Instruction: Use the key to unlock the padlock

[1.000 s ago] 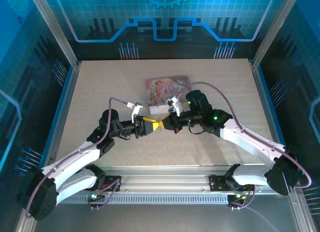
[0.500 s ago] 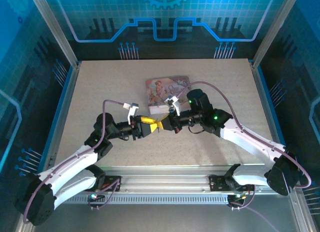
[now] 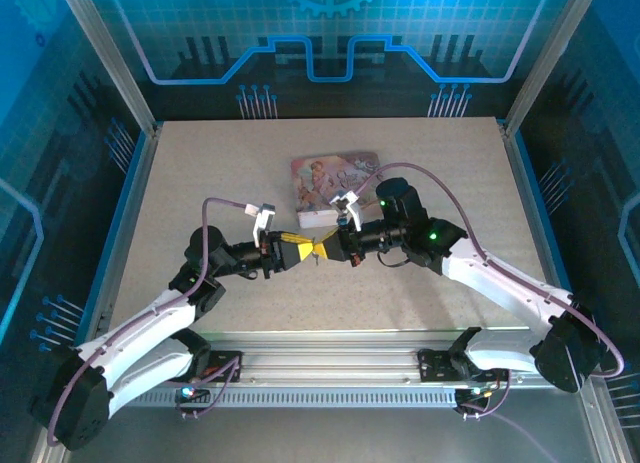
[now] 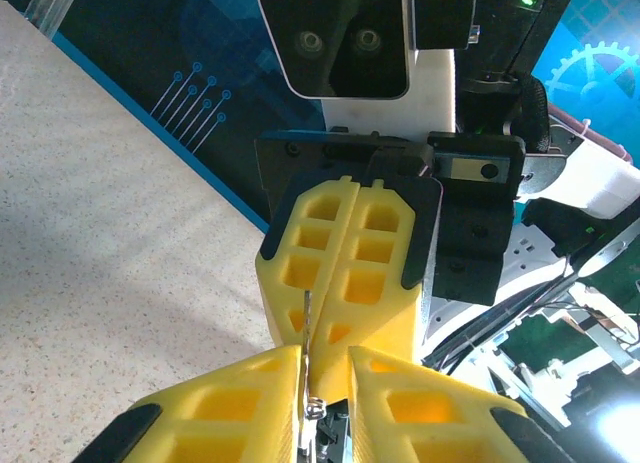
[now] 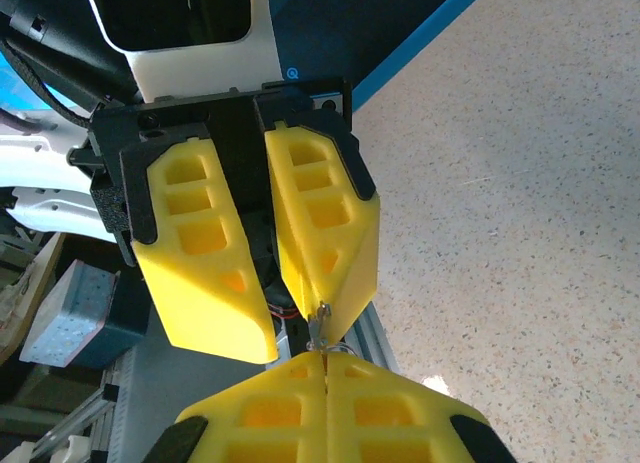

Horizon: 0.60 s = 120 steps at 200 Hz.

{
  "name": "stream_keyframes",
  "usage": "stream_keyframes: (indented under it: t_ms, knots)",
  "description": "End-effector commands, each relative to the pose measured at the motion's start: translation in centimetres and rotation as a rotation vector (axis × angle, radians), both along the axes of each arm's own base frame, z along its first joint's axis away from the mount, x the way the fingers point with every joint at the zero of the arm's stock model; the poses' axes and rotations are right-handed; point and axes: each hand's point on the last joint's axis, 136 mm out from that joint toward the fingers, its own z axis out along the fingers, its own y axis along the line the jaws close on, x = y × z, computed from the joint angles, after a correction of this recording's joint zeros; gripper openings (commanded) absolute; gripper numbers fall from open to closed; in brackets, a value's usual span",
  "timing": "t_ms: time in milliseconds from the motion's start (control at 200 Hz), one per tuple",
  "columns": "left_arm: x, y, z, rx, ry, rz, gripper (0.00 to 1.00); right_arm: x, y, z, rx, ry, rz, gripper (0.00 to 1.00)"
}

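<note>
Where the robot reaches in from the near edge of the counter, its two yellow-tipped hands meet nose to nose just short of the middle, and everything turns on that meeting. The right hand is squeezed fully closed. Out of the seam between its pads pokes a thin sliver of shiny metal, which I take for the key. Its long axis runs crosswise to the line of the two hands. The left hand faces it with a gap between its fingers — narrow, and not clamped on anything I can be sure of. The sliver's tip sits against one of those fingers rather than centred in the gap. So the left hand is right at the key with nothing in the way, and the next move, as I judge it, depends on lining that axis up squarely. The padlock I cannot pick out. From the left wrist there is a small shiny bit right at the fingertips, but it is too tiny and too crowded by yellow to call it lock, shackle or key head. Beyond the hands lies the pink floral box, its near side white.
</note>
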Motion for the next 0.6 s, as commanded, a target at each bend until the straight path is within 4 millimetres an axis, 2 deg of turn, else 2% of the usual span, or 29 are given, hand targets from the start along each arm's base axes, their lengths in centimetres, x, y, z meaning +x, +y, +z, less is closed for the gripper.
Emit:
stream_keyframes:
  t_ms: [0, 175, 365, 470, 535, 595]
  knots:
    - [-1.0, -0.3, 0.7, -0.018, -0.034, -0.064, 0.16, 0.6, -0.5, 0.3, 0.011, -0.013, -0.036, 0.0]
    - [-0.9, -0.6, 0.5, -0.008, -0.023, -0.082, 0.0, 0.9, -0.7, 0.3, 0.004, -0.022, -0.057, 0.0]
    - [-0.8, -0.6, 0.1, 0.041, -0.034, -0.076, 0.0, 1.0, -1.3, 0.1, -0.022, -0.035, -0.084, 0.0]
    - [-0.8, -0.4, -0.1, 0.127, -0.071, -0.066, 0.0, 0.7, -2.3, 0.2, -0.064, -0.062, -0.082, 0.31]
    - [-1.0, -0.1, -0.2, 0.186, -0.104, -0.063, 0.0, 0.4, -3.4, 0.8, -0.094, -0.089, -0.08, 0.4]
    - [-1.4, -0.1, 0.3, 0.218, -0.151, -0.083, 0.0, 0.3, -4.4, 1.7, -0.094, -0.103, -0.077, 0.43]
